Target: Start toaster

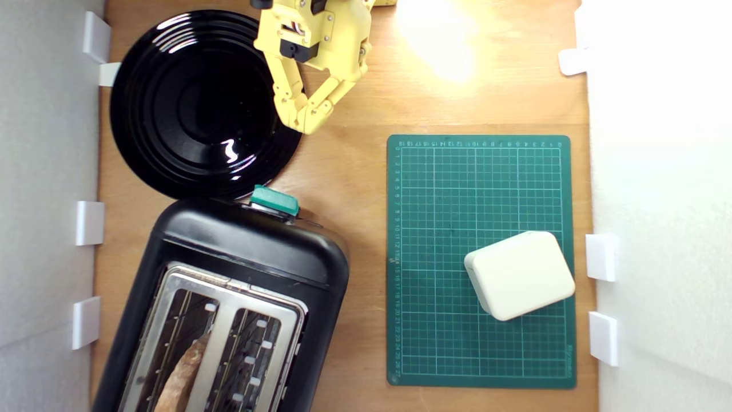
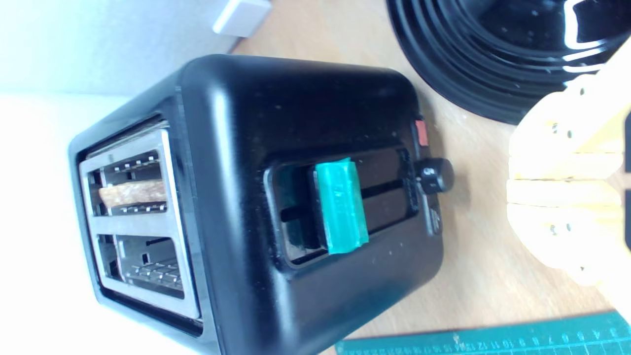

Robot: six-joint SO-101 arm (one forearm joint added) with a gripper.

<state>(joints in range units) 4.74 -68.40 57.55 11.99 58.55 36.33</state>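
At lower left of the exterior view, aim the pinched-together, empty end effector (image 1: 309,123) squarely onto the teal lever (image 1: 275,201) of the toaster (image 1: 246,252), then press straight along its slot until latched, avoiding the plate (image 1: 194,103).

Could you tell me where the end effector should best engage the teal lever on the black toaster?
Probably the small teal-green plastic lever's flat upper face, approached from above the glossy black two-slot toaster's end wall: it protrudes as a tab across a vertical slot, so pressing suits better than pinching.
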